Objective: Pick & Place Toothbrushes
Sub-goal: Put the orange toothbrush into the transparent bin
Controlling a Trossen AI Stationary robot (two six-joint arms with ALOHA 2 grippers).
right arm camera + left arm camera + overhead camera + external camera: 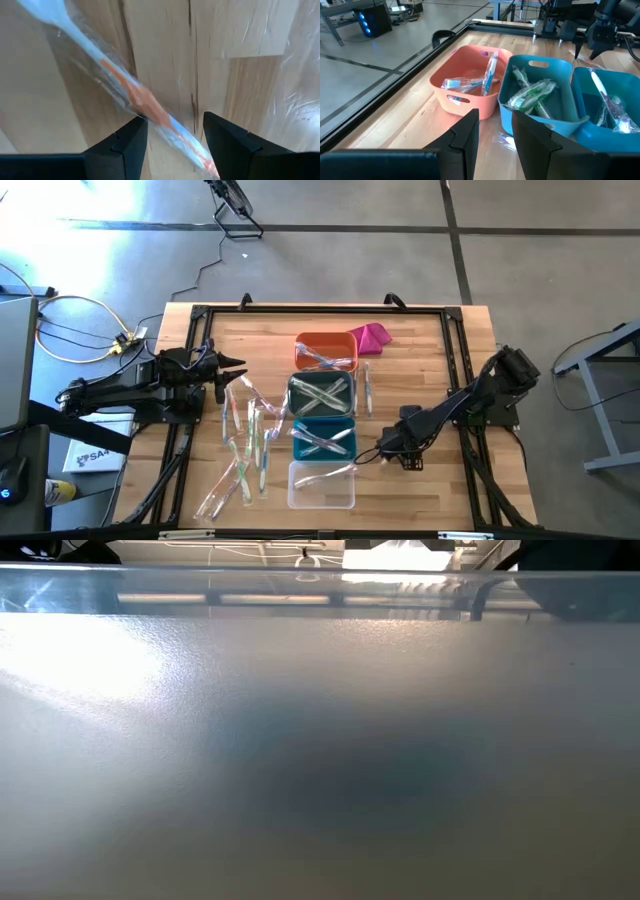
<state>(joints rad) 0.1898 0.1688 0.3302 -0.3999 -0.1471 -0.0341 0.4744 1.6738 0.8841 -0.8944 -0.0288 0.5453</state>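
Observation:
A white and orange toothbrush [131, 88] in a clear wrapper lies flat on the wooden table, just right of the teal bin [323, 438]. My right gripper [172, 137] points down over it, open, with one finger on either side of its handle; whether a finger touches it I cannot tell. Several more wrapped toothbrushes [245, 445] lie scattered left of the bins, and one [367, 390] lies right of them. My left gripper [238, 372] waits open at the table's left, facing the orange bin [465, 82].
Four bins stand in a column mid-table: orange, grey [322, 395], teal and clear [322, 485], each with toothbrushes inside. A magenta cloth lump [368, 336] lies at the far side beside the orange bin. The low view is filled by a blurred grey surface.

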